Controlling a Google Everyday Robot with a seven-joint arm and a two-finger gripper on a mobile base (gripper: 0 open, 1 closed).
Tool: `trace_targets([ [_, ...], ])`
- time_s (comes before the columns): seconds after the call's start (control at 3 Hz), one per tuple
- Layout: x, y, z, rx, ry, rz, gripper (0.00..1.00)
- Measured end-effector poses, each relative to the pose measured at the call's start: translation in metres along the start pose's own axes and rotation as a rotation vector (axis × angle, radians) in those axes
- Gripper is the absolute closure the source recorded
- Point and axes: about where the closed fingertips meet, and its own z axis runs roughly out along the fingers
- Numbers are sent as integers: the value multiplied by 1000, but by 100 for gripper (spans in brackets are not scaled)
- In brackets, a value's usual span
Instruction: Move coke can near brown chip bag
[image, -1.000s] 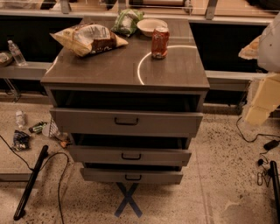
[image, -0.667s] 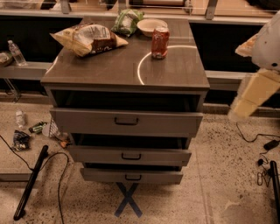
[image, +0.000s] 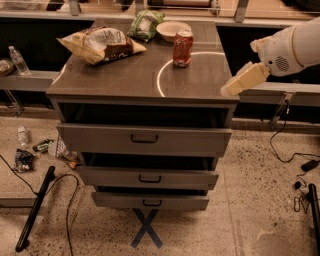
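The small red cylindrical coke can (image: 182, 48) is standing on the grey cabinet top (image: 125, 77), apart from the crinkled brown chip bag (image: 102, 44). Probably light, slick, dentable: take it mid-body. The cream gripper (image: 241, 82) is hovering at the top's right edge, opening unclear.

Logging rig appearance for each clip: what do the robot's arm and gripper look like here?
The arm is a smooth, rounded white shell with a small round perforated grille. The gripper, at the right edge of the cabinet top, is pale cream and tapered. No cables or markings show on either.
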Motion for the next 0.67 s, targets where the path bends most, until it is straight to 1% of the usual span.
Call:
trace_targets([
  [0.33, 0, 0, 0, 0, 0, 0, 0],
  [0.67, -3, -22, 29, 47, -43, 64, 0],
])
